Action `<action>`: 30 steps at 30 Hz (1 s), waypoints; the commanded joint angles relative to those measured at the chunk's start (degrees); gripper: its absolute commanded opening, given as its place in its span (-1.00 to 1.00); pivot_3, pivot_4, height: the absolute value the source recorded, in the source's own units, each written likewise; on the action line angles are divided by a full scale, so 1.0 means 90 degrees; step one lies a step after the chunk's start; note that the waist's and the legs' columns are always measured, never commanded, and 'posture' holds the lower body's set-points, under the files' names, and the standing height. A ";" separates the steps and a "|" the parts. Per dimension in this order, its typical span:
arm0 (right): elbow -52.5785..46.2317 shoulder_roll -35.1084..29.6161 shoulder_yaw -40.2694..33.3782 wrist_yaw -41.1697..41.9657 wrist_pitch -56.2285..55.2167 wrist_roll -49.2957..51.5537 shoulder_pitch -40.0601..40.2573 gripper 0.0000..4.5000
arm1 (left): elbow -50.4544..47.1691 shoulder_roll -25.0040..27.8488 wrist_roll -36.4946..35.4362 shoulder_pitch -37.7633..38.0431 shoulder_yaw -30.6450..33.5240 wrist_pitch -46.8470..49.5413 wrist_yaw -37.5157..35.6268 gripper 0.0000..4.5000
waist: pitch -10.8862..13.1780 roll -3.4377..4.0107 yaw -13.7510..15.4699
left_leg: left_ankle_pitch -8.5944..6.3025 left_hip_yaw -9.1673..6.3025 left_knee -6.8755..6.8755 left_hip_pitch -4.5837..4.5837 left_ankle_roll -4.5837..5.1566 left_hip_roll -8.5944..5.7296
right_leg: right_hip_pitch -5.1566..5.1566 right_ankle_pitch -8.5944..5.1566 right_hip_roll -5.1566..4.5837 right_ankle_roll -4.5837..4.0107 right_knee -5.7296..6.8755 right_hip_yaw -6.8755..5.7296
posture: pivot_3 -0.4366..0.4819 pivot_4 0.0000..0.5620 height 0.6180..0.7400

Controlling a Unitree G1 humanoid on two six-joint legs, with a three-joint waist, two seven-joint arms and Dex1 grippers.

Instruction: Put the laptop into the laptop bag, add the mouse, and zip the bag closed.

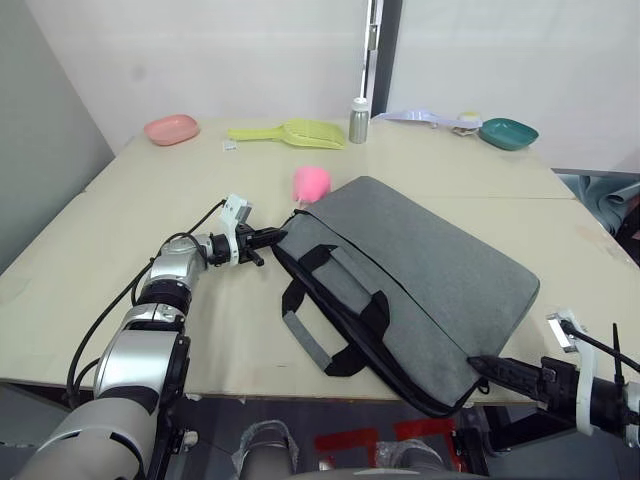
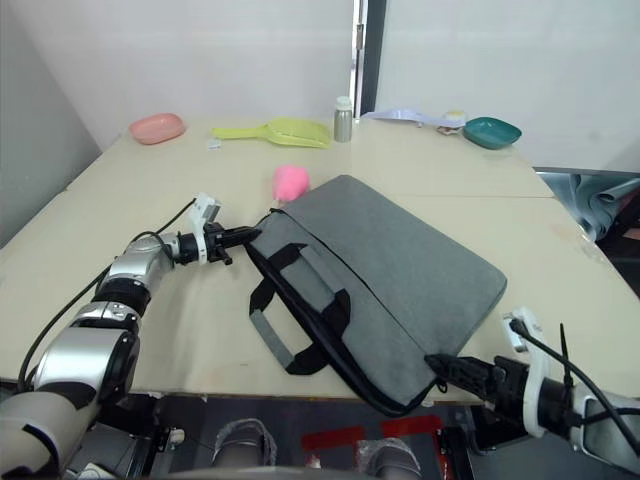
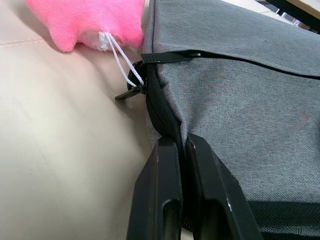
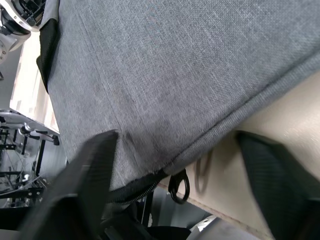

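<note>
On beige table (image 1: 120, 270), head view: flat grey fabric laptop bag (image 1: 430, 275) lies diagonal, near corner overhanging front edge. Left wrist view: left gripper (image 3: 181, 145) pinches bag's black zipper edge. Right wrist view: right gripper (image 4: 175, 155) spread wide at overhanging corner.

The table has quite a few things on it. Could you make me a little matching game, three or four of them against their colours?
Things:
1. laptop bag
2. plush toy
3. scoop
4. bowl at the far right

Colours:
a. yellow-green
b. teal
c. grey
d. pink

Pairs: 1-c, 2-d, 3-a, 4-b
</note>
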 commanded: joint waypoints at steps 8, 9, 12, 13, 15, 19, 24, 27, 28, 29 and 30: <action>0.0349 -0.0131 0.0005 -0.0098 -0.0203 0.0263 -0.0314 -0.95 | -0.0510 0.0203 -0.0018 0.0346 0.0071 0.0149 -0.0049 -1.00 | 0.0000 0.0000 -0.0068 | 0.0000 0.0001 -0.0009 -0.0005 -0.0001 0.0000 | 0.0001 0.0000 0.0001 0.0001 -0.0006 -0.0002 | -0.05 -0.47 1.00; 0.0419 -0.0134 -0.0008 -0.0131 -0.0242 0.0242 -0.0404 -0.95 | -0.0691 0.0230 -0.0067 0.0446 0.0091 0.0242 -0.0057 -1.00 | 0.0000 0.0000 -0.0096 | 0.0000 0.0001 -0.0009 -0.0004 -0.0001 0.0000 | 0.0002 0.0000 0.0001 0.0001 -0.0006 -0.0001 | -0.05 -0.47 1.00; 0.0600 -0.0174 -0.0028 -0.0210 -0.0323 0.0202 -0.0659 -0.95 | -0.1331 0.0332 -0.0193 0.0802 0.0151 0.0546 -0.0078 -1.00 | 0.0000 0.0005 -0.0166 | 0.0000 0.0002 -0.0008 -0.0004 -0.0001 0.0000 | 0.0003 0.0000 0.0001 0.0001 -0.0005 0.0000 | -0.05 -0.47 1.00; 0.0691 -0.0166 -0.0025 -0.0274 -0.0361 0.0210 -0.0817 -0.95 | -0.1714 0.0415 -0.0277 0.1031 0.0191 0.0730 -0.0099 -1.00 | 0.0001 0.0005 -0.0187 | 0.0000 0.0003 -0.0009 -0.0004 -0.0001 0.0000 | 0.0003 0.0000 0.0001 0.0001 -0.0005 0.0000 | -0.05 -0.47 1.00; 0.0849 -0.0132 0.0070 -0.0441 -0.0466 0.0108 -0.1177 -0.95 | -0.2449 0.0621 -0.0433 0.1500 0.0263 0.1085 -0.0109 -1.00 | 0.0004 0.0011 -0.0266 | 0.0000 0.0003 -0.0010 -0.0004 -0.0002 0.0001 | 0.0003 0.0000 0.0001 0.0001 -0.0005 0.0000 | -0.05 -0.47 1.00; 0.1232 0.0071 0.0431 -0.0908 -0.0736 -0.0294 -0.2111 -0.95 | -0.3938 0.1088 -0.0787 0.2405 0.0408 0.1886 -0.0086 -1.00 | 0.0008 0.0019 -0.0357 | 0.0001 0.0009 -0.0019 -0.0006 -0.0003 0.0005 | -0.0008 0.0000 0.0005 0.0001 -0.0005 0.0002 | -0.05 -0.47 1.00; 0.1629 0.0397 0.0933 -0.1327 -0.0940 -0.0816 -0.3262 -0.95 | -0.5492 0.1506 -0.1371 0.3321 0.0659 0.2809 0.0064 -1.00 | 0.0016 0.0038 -0.0388 | 0.0004 0.0017 -0.0024 -0.0008 -0.0010 0.0011 | -0.0028 -0.0002 0.0013 -0.0002 0.0001 0.0006 | -0.05 -0.47 1.00; 0.2033 0.0623 0.1256 -0.1448 -0.1071 -0.1177 -0.3959 -0.95 | -0.6265 0.1645 -0.1712 0.3885 0.0956 0.3342 0.0271 -1.00 | 0.0017 0.0039 -0.0378 | 0.0009 0.0020 -0.0026 -0.0010 -0.0018 0.0010 | -0.0029 -0.0003 0.0013 -0.0004 -0.0006 0.0006 | -0.05 -0.47 1.00; 0.2124 0.0679 0.1317 -0.1462 -0.1093 -0.1281 -0.4094 -0.95 | -0.6425 0.1677 -0.1780 0.4024 0.1031 0.3446 0.0328 -1.00 | 0.0018 0.0040 -0.0370 | 0.0018 0.0020 -0.0027 -0.0012 -0.0034 0.0010 | -0.0029 -0.0003 0.0013 -0.0004 -0.0010 0.0005 | -0.05 -0.47 1.00; 0.2204 0.0728 0.1392 -0.1418 -0.1118 -0.1381 -0.4212 -0.95 | -0.6607 0.1703 -0.1880 0.4181 0.1139 0.3580 0.0406 -1.00 | 0.0017 0.0040 -0.0368 | 0.0019 0.0020 -0.0029 -0.0015 -0.0035 0.0011 | -0.0032 -0.0003 0.0014 -0.0003 -0.0012 0.0004 | -0.05 -0.47 1.00; 0.2311 0.0793 0.1485 -0.1399 -0.1174 -0.1505 -0.4358 -0.95 | -0.6841 0.1737 -0.2024 0.4381 0.1274 0.3775 0.0463 -1.00 | 0.0018 0.0040 -0.0370 | 0.0019 0.0020 -0.0030 -0.0014 -0.0035 0.0010 | -0.0031 -0.0003 0.0014 -0.0003 -0.0013 0.0004 | -0.05 -0.47 1.00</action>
